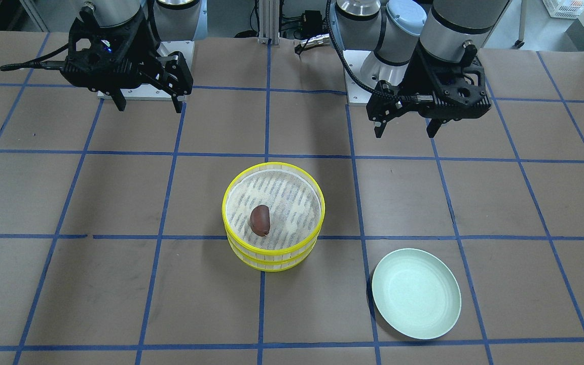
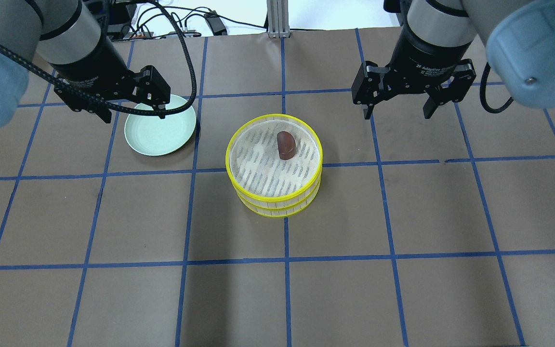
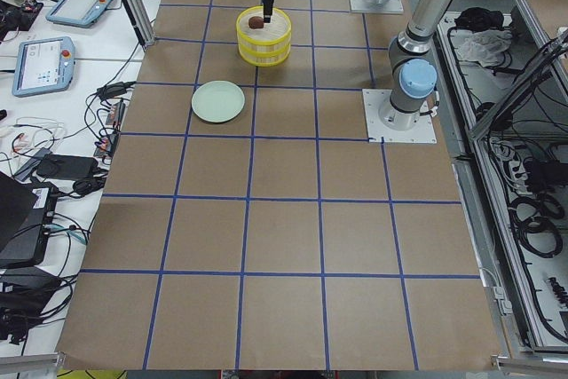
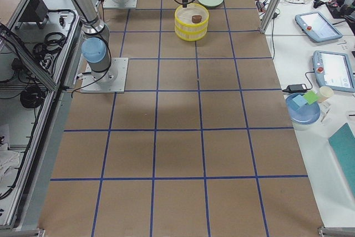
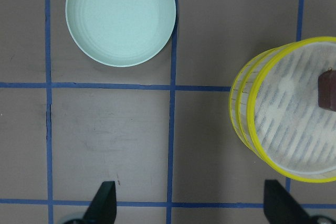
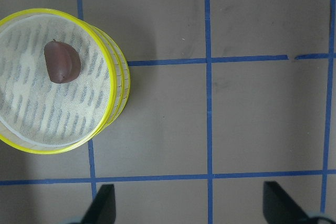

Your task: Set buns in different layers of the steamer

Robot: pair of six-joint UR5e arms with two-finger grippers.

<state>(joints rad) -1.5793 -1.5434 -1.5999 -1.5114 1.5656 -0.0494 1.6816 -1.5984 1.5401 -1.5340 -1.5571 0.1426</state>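
Evidently the job is at or near its last step. The brown bun (image 1: 260, 220) lies on the mesh floor of the top tray (image 2: 227, 156), off centre and not touching the rim. That tray sits squarely on the lower tray (image 2: 280, 211), so the steamer (image 1: 271, 252) stands stacked near the middle of the table (image 1: 119, 284). No cream bun shows in any view. It may be in the lower layer under the mesh, but that layer is covered and I cannot tell.

The plate (image 1: 416, 294) sits well apart from the steamer on the robot's left, showing only its bare green face. The left gripper (image 1: 404, 133) hangs above the table near the plate, jaws spread and holding nothing. The right gripper (image 1: 149, 107) hangs on the other side, likewise spread and holding nothing.

If the cream bun is below, nothing remains but to keep both arms away from the stack. If not, the top tray would have to be lifted off level, so the brown bun does not roll.
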